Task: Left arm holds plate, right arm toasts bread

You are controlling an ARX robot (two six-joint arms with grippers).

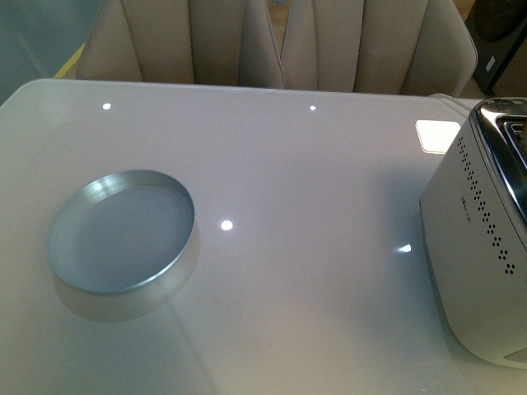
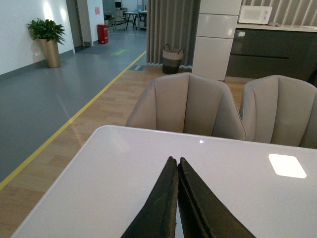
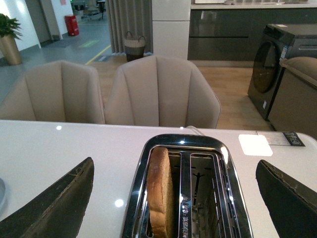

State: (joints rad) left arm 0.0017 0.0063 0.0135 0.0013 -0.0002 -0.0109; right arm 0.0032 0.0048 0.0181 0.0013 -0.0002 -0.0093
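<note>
The pale blue-grey plate (image 1: 122,230) lies empty on the white table at the left of the front view; neither arm shows there. In the left wrist view my left gripper (image 2: 175,161) is shut, its two black fingers pressed together over bare table, holding nothing. In the right wrist view my right gripper (image 3: 176,191) is wide open above the toaster (image 3: 183,188), one finger on each side of it. The tan bread slice (image 3: 159,191) stands upright in one slot of the toaster. The other slot is empty.
The silver toaster (image 1: 482,247) stands at the table's right edge in the front view. Beige chairs (image 1: 280,41) line the far side of the table. A sliver of the plate's rim (image 3: 1,193) shows at the edge of the right wrist view.
</note>
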